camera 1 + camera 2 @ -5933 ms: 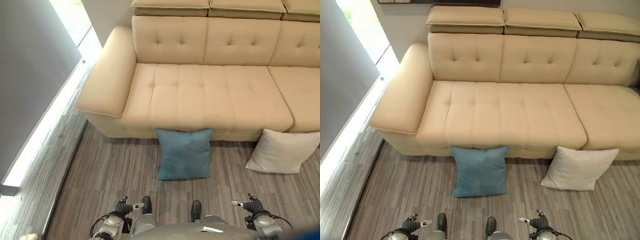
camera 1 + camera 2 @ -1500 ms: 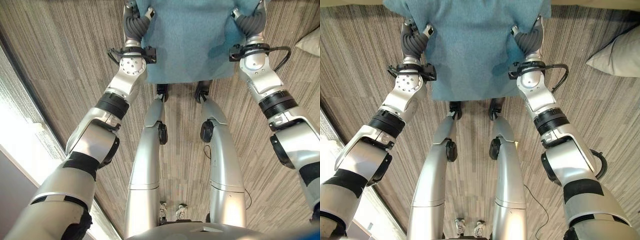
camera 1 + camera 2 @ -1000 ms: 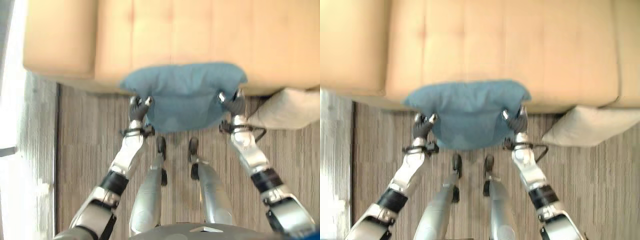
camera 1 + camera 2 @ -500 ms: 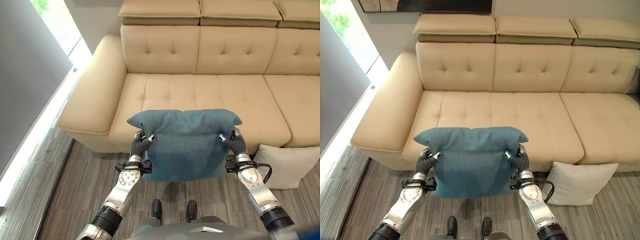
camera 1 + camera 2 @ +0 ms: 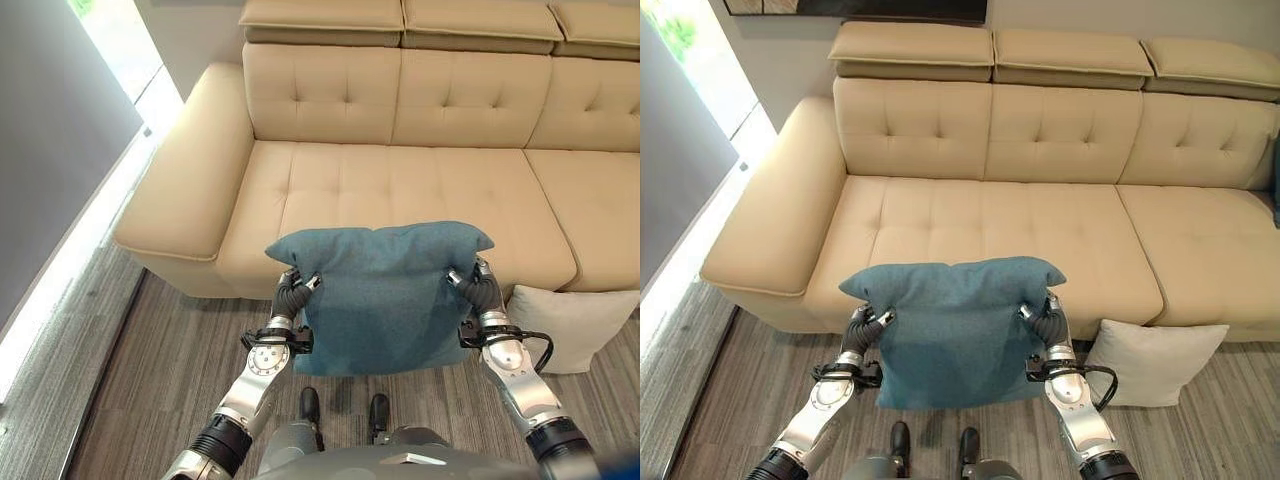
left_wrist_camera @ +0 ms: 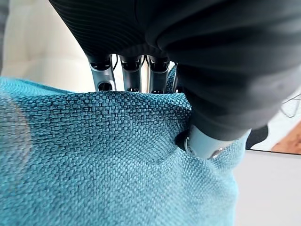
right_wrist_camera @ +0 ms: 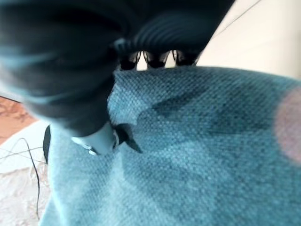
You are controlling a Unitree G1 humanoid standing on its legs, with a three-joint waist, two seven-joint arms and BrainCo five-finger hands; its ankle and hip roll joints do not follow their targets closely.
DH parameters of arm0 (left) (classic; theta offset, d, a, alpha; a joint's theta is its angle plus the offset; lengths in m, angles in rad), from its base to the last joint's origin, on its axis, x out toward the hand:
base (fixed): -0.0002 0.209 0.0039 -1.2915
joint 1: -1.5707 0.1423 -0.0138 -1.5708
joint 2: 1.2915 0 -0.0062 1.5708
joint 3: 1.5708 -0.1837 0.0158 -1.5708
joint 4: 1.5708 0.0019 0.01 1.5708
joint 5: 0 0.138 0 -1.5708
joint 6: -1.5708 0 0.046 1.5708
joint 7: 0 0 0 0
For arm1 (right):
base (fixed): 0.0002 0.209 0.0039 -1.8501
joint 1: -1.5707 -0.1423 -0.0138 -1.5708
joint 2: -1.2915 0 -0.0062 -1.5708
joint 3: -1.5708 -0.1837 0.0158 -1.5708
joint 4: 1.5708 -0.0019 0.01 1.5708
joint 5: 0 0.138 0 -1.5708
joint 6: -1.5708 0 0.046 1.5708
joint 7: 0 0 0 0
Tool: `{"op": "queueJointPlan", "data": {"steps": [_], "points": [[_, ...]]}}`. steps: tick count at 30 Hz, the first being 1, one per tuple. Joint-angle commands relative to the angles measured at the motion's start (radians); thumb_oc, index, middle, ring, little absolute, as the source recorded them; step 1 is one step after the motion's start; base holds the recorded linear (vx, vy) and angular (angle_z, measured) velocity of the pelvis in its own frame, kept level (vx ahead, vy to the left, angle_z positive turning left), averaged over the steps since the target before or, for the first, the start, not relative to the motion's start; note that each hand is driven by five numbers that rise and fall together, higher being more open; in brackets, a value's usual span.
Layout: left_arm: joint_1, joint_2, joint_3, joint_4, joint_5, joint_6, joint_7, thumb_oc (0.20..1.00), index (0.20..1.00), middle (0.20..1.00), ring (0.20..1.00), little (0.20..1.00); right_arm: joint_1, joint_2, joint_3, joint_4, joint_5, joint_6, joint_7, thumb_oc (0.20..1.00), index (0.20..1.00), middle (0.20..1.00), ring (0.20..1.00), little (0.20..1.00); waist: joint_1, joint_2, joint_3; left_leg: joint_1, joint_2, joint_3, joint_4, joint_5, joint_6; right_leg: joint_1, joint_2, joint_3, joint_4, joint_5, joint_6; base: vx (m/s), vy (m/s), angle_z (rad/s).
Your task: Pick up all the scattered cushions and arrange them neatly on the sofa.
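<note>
Blue cushion [image 5: 385, 295] hanging in air before sofa [image 5: 400, 190] front edge, above floor. My left hand [image 5: 290, 292] pinching its upper left corner, fingers behind, thumb dug into weave. My right hand [image 5: 478, 290] pinching upper right corner likewise. Judge it light, soft, saggy, coarse fabric grippy; corners good hold. White cushion [image 5: 1155, 365] on floor, leaning against sofa base. Fingertips hidden behind fabric; dark item at right eye view's right edge cut off.

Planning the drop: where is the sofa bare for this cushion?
Both hands pinch the blue cushion. All sofa seats are bare, armrest to right. Crowded only on the floor right, by the white cushion.
</note>
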Motion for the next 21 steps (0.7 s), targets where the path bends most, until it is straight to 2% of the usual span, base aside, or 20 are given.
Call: {"op": "queueJointPlan", "data": {"steps": [1, 3, 4, 5, 6, 7, 8, 9, 13, 16, 18, 20, 21], "points": [[-0.047, -0.005, 0.009, -0.092, 0.036, -0.083, -0.030, 0.200, 0.200, 0.200, 0.200, 0.200, -0.058, 0.002, -0.015, -0.117, -0.025, -0.073, 0.007, 0.200, 0.200, 0.200, 0.200, 0.200, 0.015, -0.011, -0.043, -0.048, 0.001, -0.009, 0.084, -0.051, -0.047, 0.121, -0.015, 0.022, 0.062, -0.132, 0.093, 0.13, 0.122, -0.34], [-0.040, 0.009, 0.020, -0.108, 0.045, -0.082, -0.029, 0.200, 0.200, 0.200, 0.200, 0.200, -0.071, 0.013, -0.010, -0.120, -0.030, -0.074, 0.018, 0.200, 0.200, 0.200, 0.200, 0.200, 0.029, -0.002, -0.051, -0.007, -0.015, 0.013, 0.060, -0.073, -0.020, 0.116, -0.041, 0.036, 0.115, -0.138, 0.116, 0.21, 0.212, -0.29], [-0.040, 0.009, 0.020, -0.108, 0.045, -0.082, -0.030, 0.200, 0.200, 0.200, 0.200, 0.200, -0.070, 0.013, -0.010, -0.120, -0.030, -0.074, 0.018, 0.200, 0.200, 0.200, 0.200, 0.200, 0.032, -0.003, -0.050, -0.004, -0.016, 0.016, 0.058, -0.072, -0.020, 0.116, -0.042, 0.039, 0.118, -0.139, 0.116, 0.20, 0.238, -0.43], [-0.035, 0.019, 0.029, -0.121, 0.046, -0.082, -0.029, 0.200, 0.200, 0.200, 0.200, 0.200, -0.082, 0.021, -0.010, -0.121, -0.039, -0.072, 0.022, 0.200, 0.200, 0.200, 0.200, 0.200, 0.036, 0.011, -0.044, 0.024, -0.023, 0.023, 0.036, -0.082, 0.002, 0.068, -0.061, 0.041, 0.227, -0.125, 0.139, 0.08, 0.123, -0.55], [-0.035, 0.019, 0.029, -0.121, 0.046, -0.082, -0.030, 0.200, 0.200, 0.200, 0.200, 0.200, -0.082, 0.021, -0.010, -0.122, -0.039, -0.072, 0.022, 0.200, 0.200, 0.200, 0.200, 0.200, 0.038, 0.010, -0.044, 0.025, -0.024, 0.025, 0.034, -0.081, 0.003, 0.064, -0.063, 0.044, 0.235, -0.128, 0.140, 0.11, 0.168, -0.58], [-0.036, 0.023, 0.033, -0.127, 0.045, -0.082, -0.030, 0.200, 0.200, 0.200, 0.200, 0.200, -0.086, 0.023, -0.010, -0.126, -0.043, -0.072, 0.024, 0.200, 0.200, 0.200, 0.200, 0.200, 0.038, 0.015, -0.038, 0.036, -0.024, 0.028, 0.026, -0.084, 0.012, 0.033, -0.069, 0.047, 0.301, -0.114, 0.151, 0.06, 0.126, -0.40], [-0.038, 0.032, 0.043, -0.132, 0.046, -0.088, -0.023, 0.200, 0.200, 0.200, 0.200, 0.200, -0.101, 0.035, -0.001, -0.128, -0.049, -0.076, 0.027, 0.200, 0.200, 0.200, 0.200, 0.200, 0.034, 0.027, -0.018, 0.053, -0.023, 0.033, 0.019, -0.091, 0.029, -0.033, -0.080, 0.043, 0.418, -0.072, 0.175, 0.08, 0.146, -0.29], [-0.040, 0.033, 0.046, -0.131, 0.048, -0.089, -0.021, 0.200, 0.200, 0.200, 0.200, 0.200, -0.104, 0.041, 0.001, -0.130, -0.049, -0.078, 0.030, 0.200, 0.200, 0.200, 0.200, 0.200, 0.035, 0.031, -0.012, 0.062, -0.022, 0.036, 0.015, -0.094, 0.031, -0.064, -0.086, 0.036, 0.446, -0.063, 0.177, 0.09, 0.110, -0.35], [-0.037, 0.029, 0.046, -0.128, 0.043, -0.092, -0.030, 0.200, 0.200, 0.200, 0.200, 0.200, -0.112, 0.033, 0.005, -0.131, -0.054, -0.074, 0.035, 0.200, 0.200, 0.200, 0.200, 0.200, 0.024, 0.035, -0.011, 0.112, -0.030, 0.028, -0.011, -0.114, 0.029, -0.117, -0.084, 0.001, 0.340, -0.075, 0.155, 0.15, -0.009, -0.22], [-0.050, 0.018, 0.041, -0.127, 0.035, -0.094, -0.030, 0.200, 0.200, 0.200, 0.200, 0.200, -0.114, 0.023, -0.001, -0.136, -0.051, -0.075, 0.029, 0.200, 0.200, 0.200, 0.200, 0.200, -0.006, 0.024, 0.000, 0.135, -0.044, -0.008, -0.008, -0.136, 0.025, -0.162, -0.047, 0.068, 0.212, -0.033, 0.155, 0.16, -0.091, 0.00], [-0.058, 0.010, 0.033, -0.118, 0.036, -0.099, -0.038, 0.200, 0.200, 0.200, 0.200, 0.200, -0.109, 0.019, -0.005, -0.132, -0.055, -0.074, 0.028, 0.200, 0.200, 0.200, 0.200, 0.200, -0.012, 0.013, 0.001, 0.140, -0.051, -0.025, 0.008, -0.154, 0.020, -0.130, -0.040, 0.098, 0.160, -0.019, 0.153, 0.14, -0.156, 0.77], [-0.064, -0.011, 0.022, -0.112, 0.021, -0.100, -0.048, 0.200, 0.200, 0.200, 0.200, 0.200, -0.076, -0.001, -0.031, -0.132, -0.057, -0.075, 0.023, 0.200, 0.200, 0.200, 0.200, 0.200, -0.022, 0.003, -0.014, 0.126, -0.030, -0.040, 0.072, -0.174, -0.021, -0.066, -0.042, 0.068, 0.111, -0.019, 0.126, 0.20, -0.330, 0.78], [-0.073, -0.018, 0.014, -0.109, 0.010, -0.097, -0.055, 0.200, 0.200, 0.200, 0.200, 0.200, -0.059, -0.009, -0.047, -0.130, -0.046, -0.075, 0.023, 0.200, 0.200, 0.200, 0.200, 0.200, -0.029, -0.010, -0.011, 0.080, -0.002, -0.029, 0.172, -0.168, -0.049, -0.025, -0.046, 0.036, 0.096, -0.031, 0.110, 0.16, -0.306, 0.56]]}}
